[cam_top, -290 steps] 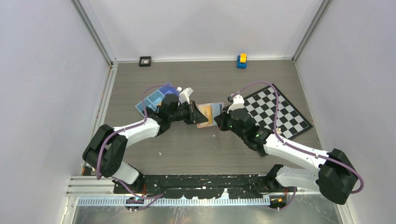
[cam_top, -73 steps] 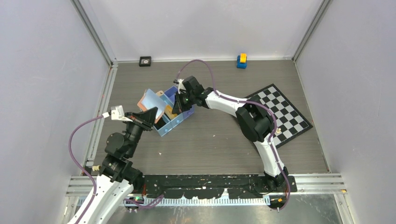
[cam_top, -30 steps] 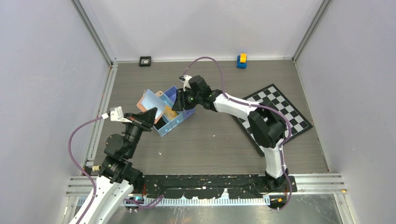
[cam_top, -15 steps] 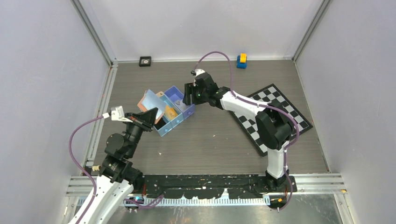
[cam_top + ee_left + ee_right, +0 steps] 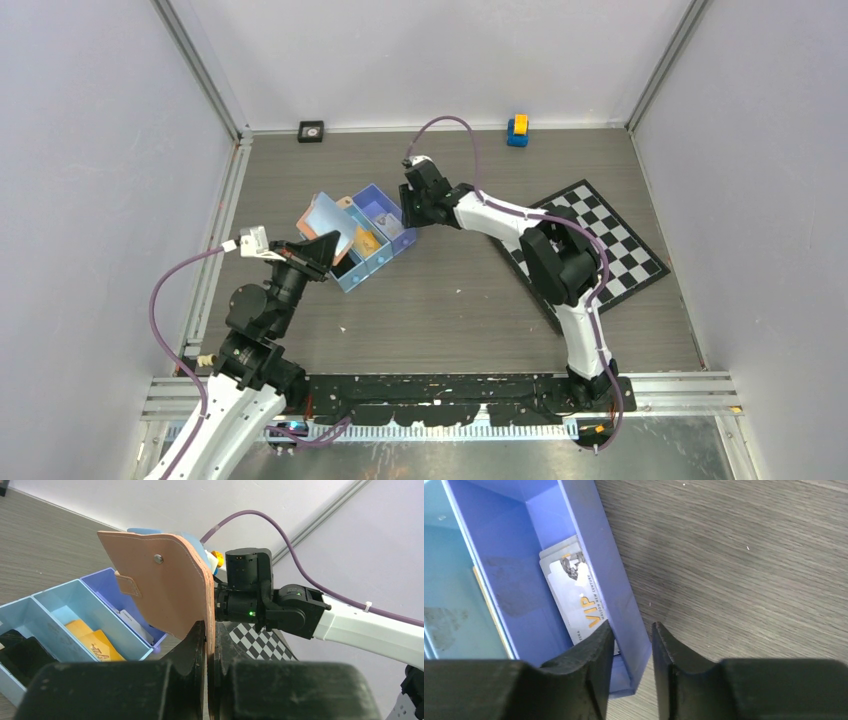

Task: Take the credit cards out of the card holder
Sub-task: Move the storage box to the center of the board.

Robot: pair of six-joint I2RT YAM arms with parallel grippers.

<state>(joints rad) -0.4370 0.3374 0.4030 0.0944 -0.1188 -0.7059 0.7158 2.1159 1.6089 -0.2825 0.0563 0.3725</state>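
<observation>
My left gripper (image 5: 322, 248) is shut on the lower edge of the tan card holder (image 5: 325, 220) and holds it upright above the blue divided tray (image 5: 352, 279). In the left wrist view the card holder (image 5: 160, 587) shows its snap stud above my gripper (image 5: 210, 630). The tray holds a dark card (image 5: 17, 652), an orange card (image 5: 95, 640) and a pale card (image 5: 137, 627), each in its own compartment. My right gripper (image 5: 631, 630) is open at the tray's right end, its jaws either side of the purple wall (image 5: 599, 560), beside the pale VIP card (image 5: 574, 597).
A checkered board (image 5: 600, 240) lies at the right under the right arm. A small blue and yellow toy (image 5: 517, 130) and a small black square object (image 5: 311, 131) sit at the back wall. Side walls close in the table.
My right gripper lifted out of the tray, drew back to the right, then came down at the purple compartment's outer wall. The left gripper now holds the card holder still.
</observation>
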